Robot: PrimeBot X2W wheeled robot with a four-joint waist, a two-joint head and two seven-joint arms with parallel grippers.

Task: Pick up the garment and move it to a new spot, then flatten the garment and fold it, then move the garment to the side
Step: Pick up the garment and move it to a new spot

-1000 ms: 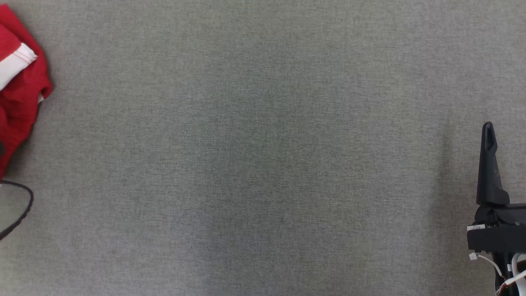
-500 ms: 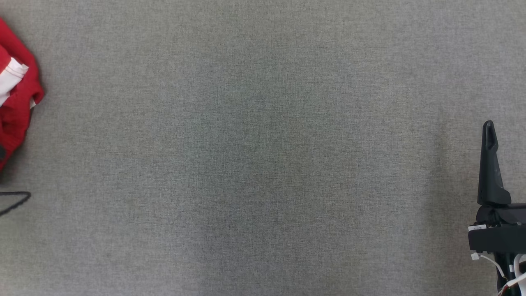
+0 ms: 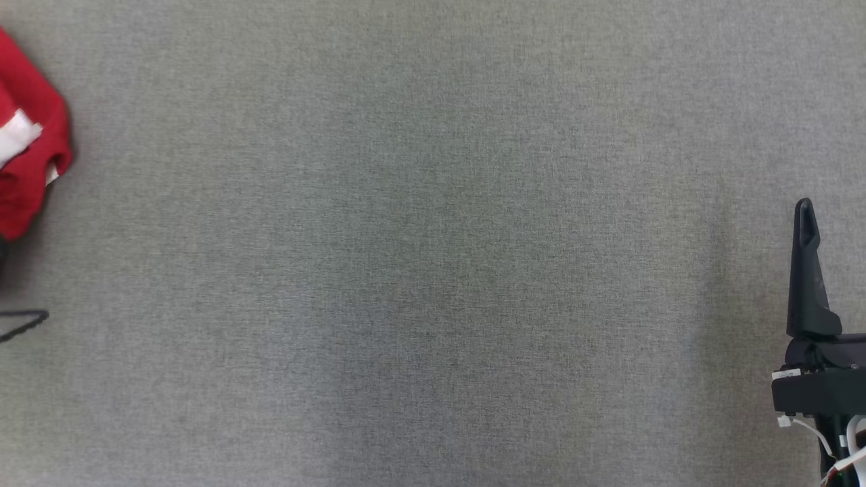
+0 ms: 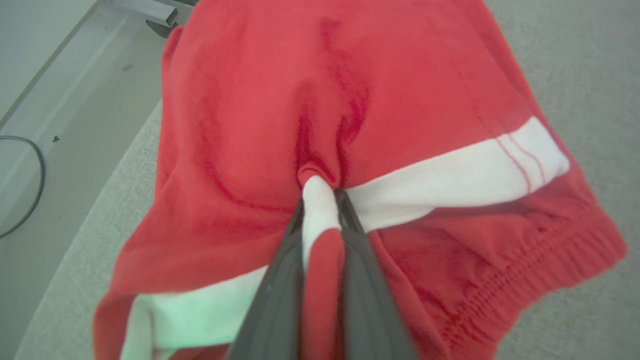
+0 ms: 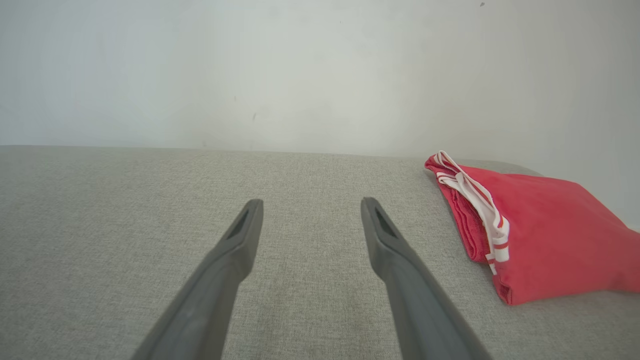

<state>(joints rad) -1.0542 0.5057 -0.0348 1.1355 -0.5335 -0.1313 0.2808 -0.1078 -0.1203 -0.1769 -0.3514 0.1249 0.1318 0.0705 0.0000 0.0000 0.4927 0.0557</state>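
Left tool (image 4: pixel 322 200): jaws narrow, pinched on a fold of the red garment (image 4: pixel 400 100) where its white stripe (image 4: pixel 450 175) runs. Cloth fills the gap between both fingers. The garment is bunched around the tool tips near the edge of the grey table (image 4: pixel 575 75), with bare floor (image 4: pixel 60 100) and a dark cable (image 4: pixel 37 185) beyond that edge. The garment is not lifted clear of the table. In the head view the garment (image 3: pixel 30 169) sits at the far left of the table (image 3: pixel 433 243).

Right tool (image 5: pixel 311 202): jaws wide apart, holding and touching nothing, above the table surface. A second garment (image 5: pixel 540 230), red and folded, lies flat on the table, well apart from the right tool.
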